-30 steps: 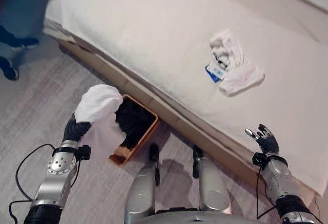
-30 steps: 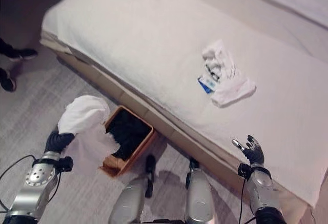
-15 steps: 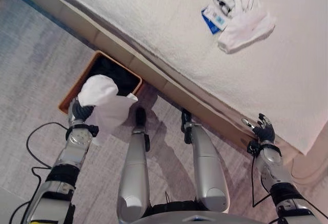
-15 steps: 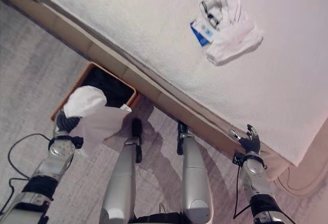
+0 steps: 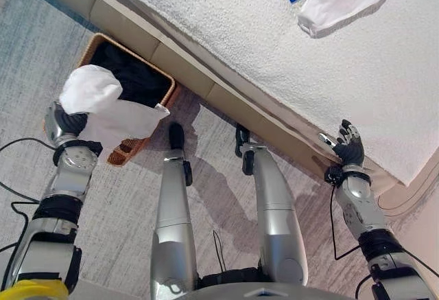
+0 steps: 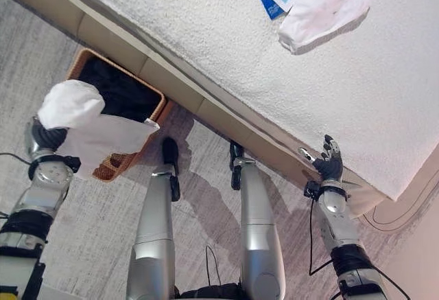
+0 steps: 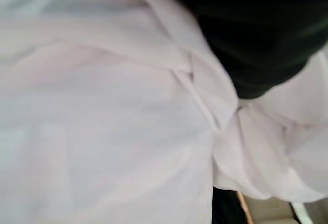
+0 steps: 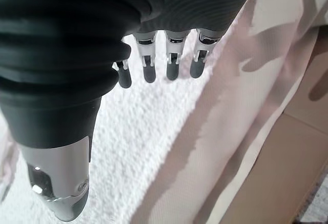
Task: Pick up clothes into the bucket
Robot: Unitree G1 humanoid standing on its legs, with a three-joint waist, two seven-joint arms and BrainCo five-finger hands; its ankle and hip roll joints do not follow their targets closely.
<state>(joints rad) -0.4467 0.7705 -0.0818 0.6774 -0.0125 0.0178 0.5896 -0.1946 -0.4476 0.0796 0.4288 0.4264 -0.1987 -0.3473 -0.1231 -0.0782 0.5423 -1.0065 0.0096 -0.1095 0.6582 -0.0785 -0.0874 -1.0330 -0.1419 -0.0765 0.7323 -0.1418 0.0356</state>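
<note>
Beside the wicker basket (image 5: 123, 150), the white garment (image 5: 103, 108) was kept clutched by the left hand (image 5: 63, 123), now brought nearer for dropping; the right hand (image 5: 348, 150) was held slack-fingered at the bed's (image 5: 226, 46) edge.

Bed (image 5: 226, 32) runs diagonally across upper right of the head views, under a white textured cover (image 6: 206, 18). Tan upholstered bed frame (image 5: 226, 104) shows beneath the cover's edge, lower left side. Grey streaked carpet (image 5: 130, 211) fills the lower left. Pale rounded base (image 6: 411, 204) at far right edge.
</note>
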